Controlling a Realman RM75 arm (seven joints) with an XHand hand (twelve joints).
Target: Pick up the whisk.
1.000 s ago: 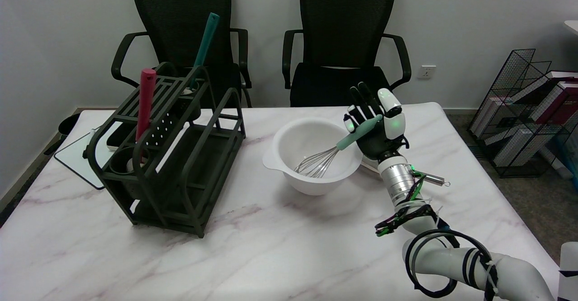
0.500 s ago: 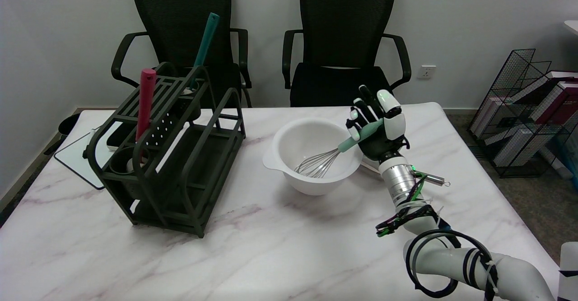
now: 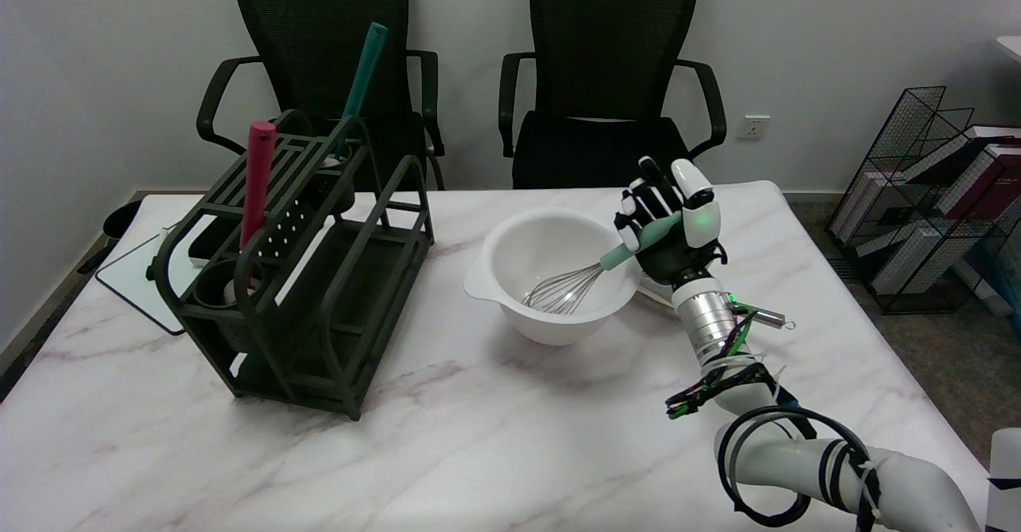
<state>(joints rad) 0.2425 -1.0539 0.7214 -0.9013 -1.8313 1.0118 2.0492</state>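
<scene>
The whisk has a mint-green handle and a wire head. Its wires lie inside the white bowl at the table's middle, and the handle slants up over the bowl's right rim. My right hand is at that rim, palm toward the camera. Its fingers curl over the upper end of the handle and the thumb stands behind it, so the hand grips the whisk. The wire head still rests low in the bowl.
A dark green utensil rack stands at the left, holding a red-handled tool and a teal-handled one. A flat white board lies at the table's left edge. Two black chairs stand behind the table.
The fingers, straight and spread a second ago, have half curled around the whisk's handle. The hand and whisk have shifted slightly right and down.
</scene>
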